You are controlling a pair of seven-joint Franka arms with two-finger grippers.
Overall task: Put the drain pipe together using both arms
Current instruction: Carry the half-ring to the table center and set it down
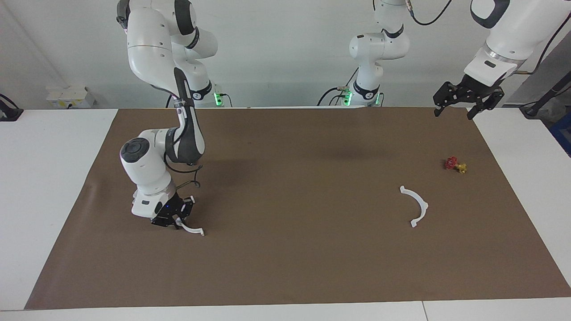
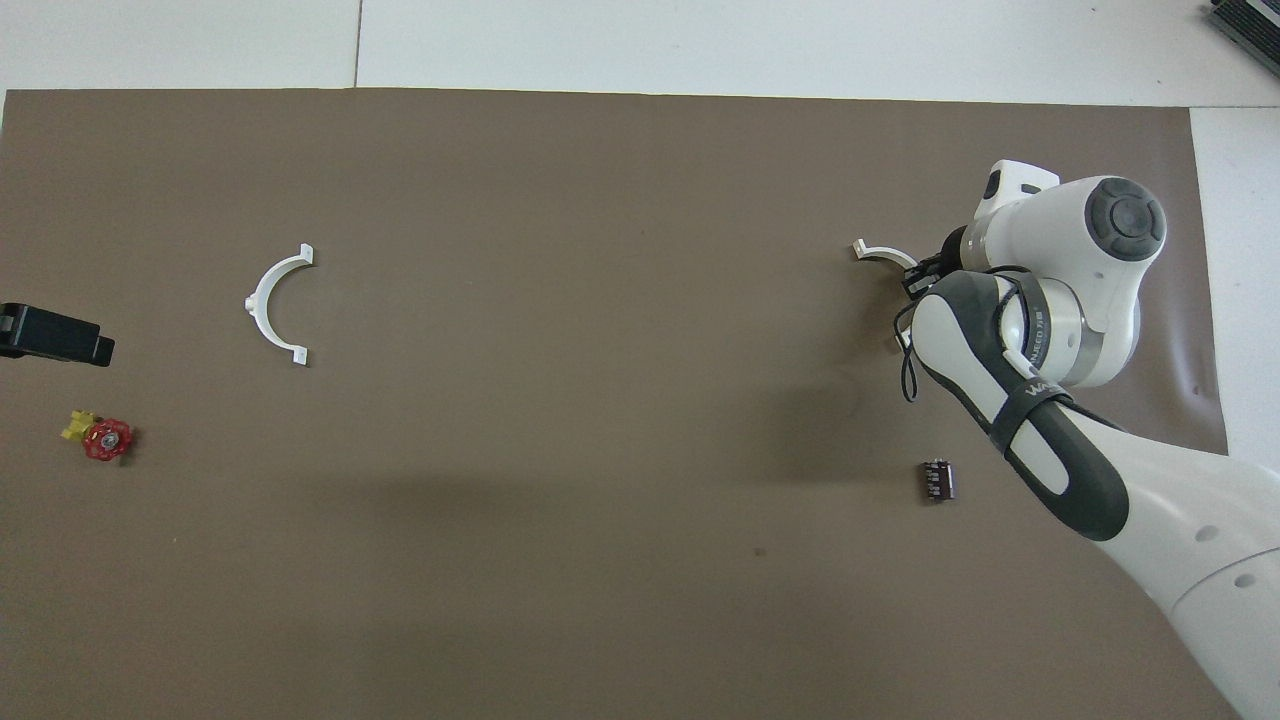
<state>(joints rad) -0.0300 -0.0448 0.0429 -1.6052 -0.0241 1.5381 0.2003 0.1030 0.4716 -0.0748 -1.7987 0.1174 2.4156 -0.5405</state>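
One white half-ring of the drain pipe (image 1: 192, 230) (image 2: 880, 250) lies on the brown mat at the right arm's end. My right gripper (image 1: 174, 221) is down on it, fingertips shut on its middle; the arm covers most of the piece from above. The matching half-ring (image 1: 417, 206) (image 2: 268, 300) lies free on the mat toward the left arm's end. My left gripper (image 1: 453, 114) (image 2: 55, 336) waits open, raised over the mat's edge at its own end, with nothing in it.
A small red and yellow valve part (image 1: 454, 164) (image 2: 104, 438) sits nearer to the robots than the free half-ring. A small dark cylinder (image 2: 937, 480) lies beside the right arm. The brown mat (image 1: 294, 258) covers most of the white table.
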